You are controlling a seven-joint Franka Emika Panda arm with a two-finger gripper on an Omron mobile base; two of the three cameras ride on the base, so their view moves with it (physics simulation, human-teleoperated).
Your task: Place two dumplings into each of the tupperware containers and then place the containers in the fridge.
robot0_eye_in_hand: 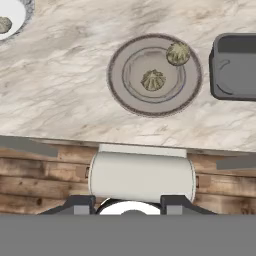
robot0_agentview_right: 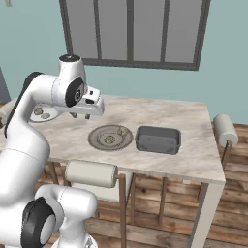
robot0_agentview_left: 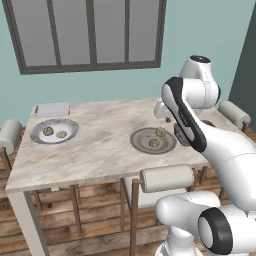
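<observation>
Nearest the hand camera, bottom centre: pale cylindrical chair-back cushion [robot0_eye_in_hand: 142, 176], tucked at the marble-look table [robot0_eye_in_hand: 60, 90] edge, wooden floor below. Two dark finger tips of the gripper [robot0_eye_in_hand: 128, 204] poke up at the bottom edge, a gap between them, nothing in it; how wide they really stand, cannot tell.

Centre of hand view: round grey plate [robot0_eye_in_hand: 155, 75] with two tan-olive dumplings, one [robot0_eye_in_hand: 153, 80] in the middle, one [robot0_eye_in_hand: 178, 53] on the upper-right rim area. Right edge: dark grey rectangular tupperware container [robot0_eye_in_hand: 235, 67], just beside the plate. Upper left corner: part of a second round plate [robot0_eye_in_hand: 15, 15] with another dumpling [robot0_eye_in_hand: 4, 24].

Left base view: second plate [robot0_agentview_left: 54, 131] at left, holding two dumplings [robot0_agentview_left: 48, 131] [robot0_agentview_left: 61, 134]; second pale grey flat tupperware container [robot0_agentview_left: 52, 109] just above it, near the table's far left corner. White arm [robot0_agentview_left: 200, 125] covers the right side of the frame.

Right base view: the arm's hand hangs above the table, upper left of the near plate.
</observation>
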